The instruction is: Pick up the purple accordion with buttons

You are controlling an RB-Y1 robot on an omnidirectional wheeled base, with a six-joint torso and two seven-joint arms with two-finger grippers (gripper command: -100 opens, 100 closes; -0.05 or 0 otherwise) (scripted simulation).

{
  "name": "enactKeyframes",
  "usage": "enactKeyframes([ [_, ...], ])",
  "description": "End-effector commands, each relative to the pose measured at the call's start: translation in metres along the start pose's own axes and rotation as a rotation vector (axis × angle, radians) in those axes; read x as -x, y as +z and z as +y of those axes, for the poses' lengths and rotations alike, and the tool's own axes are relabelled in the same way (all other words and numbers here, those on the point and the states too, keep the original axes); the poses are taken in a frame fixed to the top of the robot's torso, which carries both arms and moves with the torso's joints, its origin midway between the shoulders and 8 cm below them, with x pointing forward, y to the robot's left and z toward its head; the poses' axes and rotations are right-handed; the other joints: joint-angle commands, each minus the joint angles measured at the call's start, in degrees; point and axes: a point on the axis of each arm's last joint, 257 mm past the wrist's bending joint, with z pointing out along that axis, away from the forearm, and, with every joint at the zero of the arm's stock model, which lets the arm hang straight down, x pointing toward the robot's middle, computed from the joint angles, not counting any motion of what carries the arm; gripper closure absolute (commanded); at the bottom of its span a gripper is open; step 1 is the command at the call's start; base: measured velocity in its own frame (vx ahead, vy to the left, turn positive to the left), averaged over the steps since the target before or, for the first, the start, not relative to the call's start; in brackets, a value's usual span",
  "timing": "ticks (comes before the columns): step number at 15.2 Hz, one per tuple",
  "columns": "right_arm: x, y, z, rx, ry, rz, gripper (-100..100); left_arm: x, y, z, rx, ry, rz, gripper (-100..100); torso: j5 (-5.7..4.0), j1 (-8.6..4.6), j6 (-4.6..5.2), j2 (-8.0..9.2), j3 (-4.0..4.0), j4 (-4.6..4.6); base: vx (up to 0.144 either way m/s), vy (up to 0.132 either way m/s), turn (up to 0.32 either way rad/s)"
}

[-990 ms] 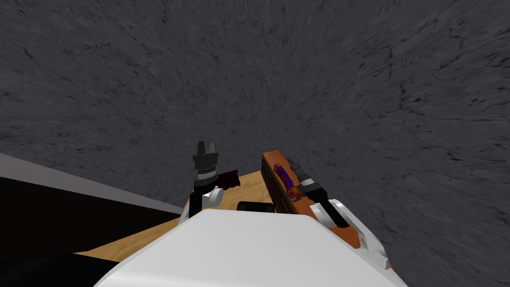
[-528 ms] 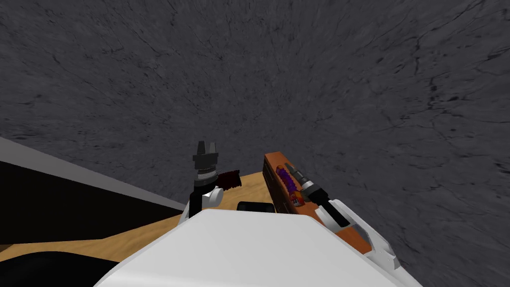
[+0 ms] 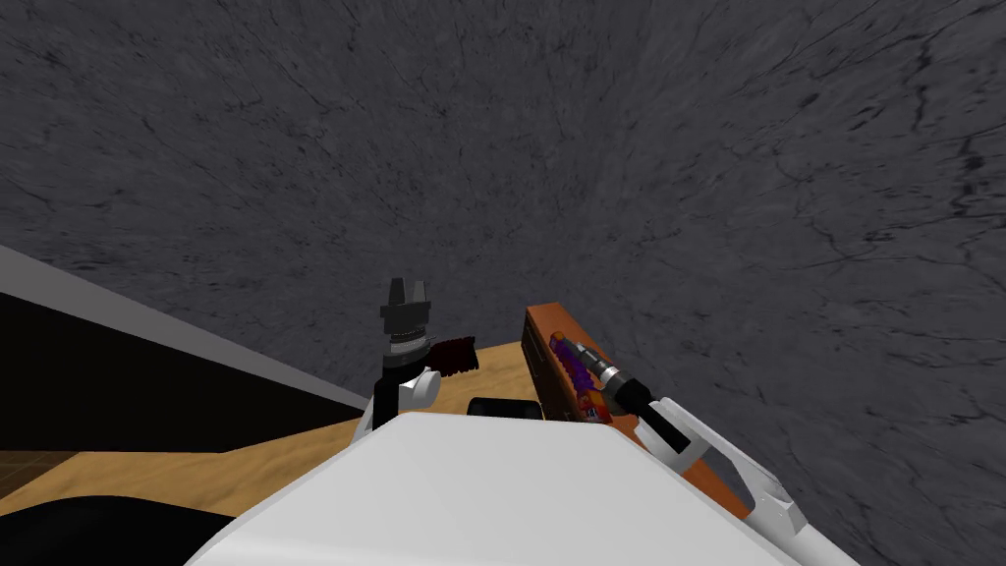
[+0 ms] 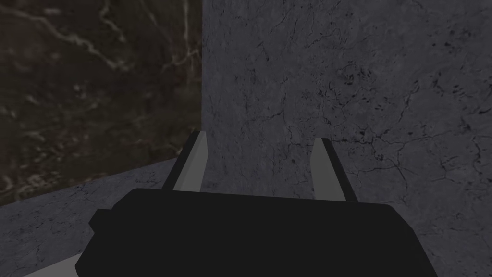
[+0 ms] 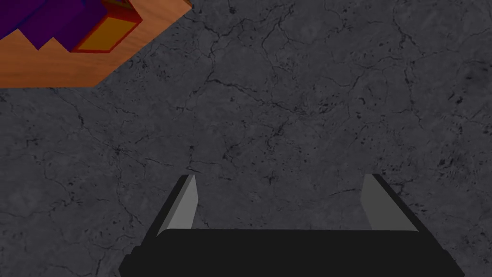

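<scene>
Since a second ago the right arm has shifted slightly, and the right gripper (image 5: 278,177) is still beside the accordion in the head view.

A dark grey marbled wall (image 3: 589,147) spreads behind everything. A tan wooden surface (image 3: 295,462) runs beneath it. A narrow orange-brown cabinet (image 3: 538,359) stands ahead on the right.

The purple accordion (image 3: 562,349) lies lengthwise on the cabinet's top. Its red and orange end sits close to a corner of that top.

The right gripper's fingers are spread wide with nothing between them. In the wrist view they face the wall, past the cabinet's edge and apart from the accordion.

The left gripper (image 4: 262,137) is raised on the left, fingers parted and empty.
</scene>
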Motion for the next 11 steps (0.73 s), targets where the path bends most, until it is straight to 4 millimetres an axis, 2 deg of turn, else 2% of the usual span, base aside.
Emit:
enactKeyframes([
  [1,-0.019,-0.007,-0.023,-0.049,-0.041,0.066,-100,0.000,0.000,0.000,0.000,0.000,0.000,0,0.00,0.00,0.00,0.00,0.00,0.00,0.075,-0.007,0.102],
  [3,-0.017,-0.008,-0.025,-0.050,-0.055,0.074,-100,0.000,0.000,0.000,0.000,0.000,0.000,0,0.00,0.01,0.00,-0.03,-0.02,-0.01,0.061,-0.003,0.056],
  [4,-0.032,-0.015,-0.041,-0.084,-0.087,0.123,-100,0.000,0.000,0.000,0.000,0.000,0.000,0,0.01,0.02,0.01,0.01,0.00,0.00,0.053,-0.003,0.072],
  [5,-0.031,-0.015,-0.041,-0.084,-0.091,0.125,-100,0.000,0.000,0.000,0.000,0.000,0.000,0,0.00,0.02,0.00,0.03,0.01,0.00,0.058,-0.009,0.081],
  [6,-0.046,-0.023,-0.056,-0.116,-0.115,0.171,-100,0.000,0.000,0.000,0.000,0.000,0.000,0,0.00,0.01,0.01,0.03,0.02,0.01,0.069,-0.009,0.094],
  [7,-0.044,-0.024,-0.058,-0.117,-0.125,0.176,-100,0.000,0.000,0.000,0.000,0.000,0.000,0,0.00,0.01,0.00,0.00,0.00,0.00,0.070,-0.004,0.084],
  [8,-0.058,-0.033,-0.073,-0.149,-0.153,0.224,-100,0.000,0.000,0.000,0.000,0.000,0.000,0,0.00,0.01,0.00,-0.01,-0.01,0.00,0.078,-0.005,0.121],
  [9,-0.057,-0.034,-0.074,-0.150,-0.159,0.227,-100,0.000,0.000,0.000,0.000,0.000,0.000,0,0.00,0.01,-0.01,-0.04,-0.02,-0.01,0.085,-0.009,0.090],
  [10,-0.071,-0.045,-0.089,-0.181,-0.185,0.274,-100,0.000,0.000,0.000,0.000,0.000,0.000,0,0.00,0.01,0.00,-0.07,-0.04,-0.01,0.099,-0.007,0.090],
  [11,-0.070,-0.045,-0.090,-0.181,-0.192,0.277,-100,0.000,0.000,0.000,0.000,0.000,0.000,0,0.00,0.02,0.00,-0.11,-0.06,-0.02,0.100,-0.006,0.080],
])
